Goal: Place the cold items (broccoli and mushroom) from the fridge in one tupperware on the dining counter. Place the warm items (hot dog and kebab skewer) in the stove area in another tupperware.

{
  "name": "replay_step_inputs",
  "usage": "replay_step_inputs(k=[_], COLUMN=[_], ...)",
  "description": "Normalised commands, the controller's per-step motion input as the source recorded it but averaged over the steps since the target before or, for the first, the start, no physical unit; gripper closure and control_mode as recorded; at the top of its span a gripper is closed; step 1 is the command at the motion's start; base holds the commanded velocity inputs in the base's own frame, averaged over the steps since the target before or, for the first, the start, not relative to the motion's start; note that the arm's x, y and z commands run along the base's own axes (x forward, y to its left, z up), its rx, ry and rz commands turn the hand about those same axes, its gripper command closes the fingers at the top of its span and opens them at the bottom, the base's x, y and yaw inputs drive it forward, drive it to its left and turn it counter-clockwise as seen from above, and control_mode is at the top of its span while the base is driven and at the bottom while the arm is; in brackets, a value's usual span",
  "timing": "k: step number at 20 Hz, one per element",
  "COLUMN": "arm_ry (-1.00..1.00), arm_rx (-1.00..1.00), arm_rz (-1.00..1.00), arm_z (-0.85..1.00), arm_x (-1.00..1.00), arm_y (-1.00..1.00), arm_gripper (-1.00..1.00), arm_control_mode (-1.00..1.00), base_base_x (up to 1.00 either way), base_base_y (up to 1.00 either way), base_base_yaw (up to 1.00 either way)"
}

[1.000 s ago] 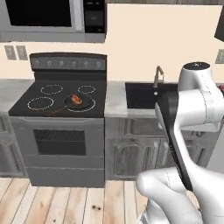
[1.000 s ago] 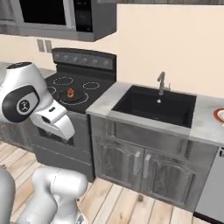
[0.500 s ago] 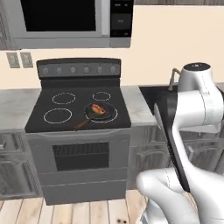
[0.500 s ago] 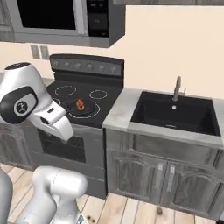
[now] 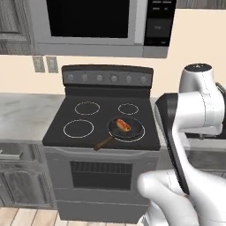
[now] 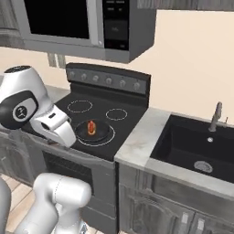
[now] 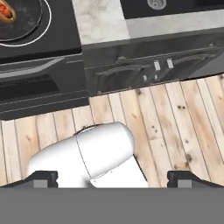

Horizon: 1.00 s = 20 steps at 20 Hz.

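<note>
High over the plank floor, in front of the cabinet doors: hand, jaws spread wide, nothing between them. Fingertips sit at the bottom edge of the hand view, well apart from each other. The posture reads as tucked for travel, not a reach; nothing lies within grasp.

Stove: black glass top, four ring burners, control knobs along the back edge.

Pan: dark, on the front right burner, its wooden handle angled toward the front edge of the stove.

Hot dog: lies inside the pan, touching its floor. Warm item, not yet collected. Also visible in the right base view and at the top left corner of the hand view.

Microwave: mounted above the stove.

Sink: dark basin with faucet, seen in the right base view, set in the tabletop beside the stove's right edge.

Kebab skewer and tupperware: cannot be located here.
</note>
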Motion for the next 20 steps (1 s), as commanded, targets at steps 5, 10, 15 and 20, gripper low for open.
replay_step_inputs(k=[5,10,15,20], arm_ry=[0.00,0.00,0.00,0.00], arm_rx=[0.00,0.00,0.00,0.01], arm_rz=[0.00,0.00,0.00,0.05], arm_z=[0.00,0.00,0.00,-0.07], arm_x=[0.00,0.00,0.00,0.10], arm_y=[0.00,0.00,0.00,0.00], arm_gripper=[-1.00,-1.00,-1.00,-1.00], arm_control_mode=[1.00,1.00,1.00,-1.00], base_base_x=[0.67,0.56,0.51,0.45], base_base_y=[0.11,0.29,0.58,0.10], base_base_yaw=[0.16,-0.08,-0.17,0.02])
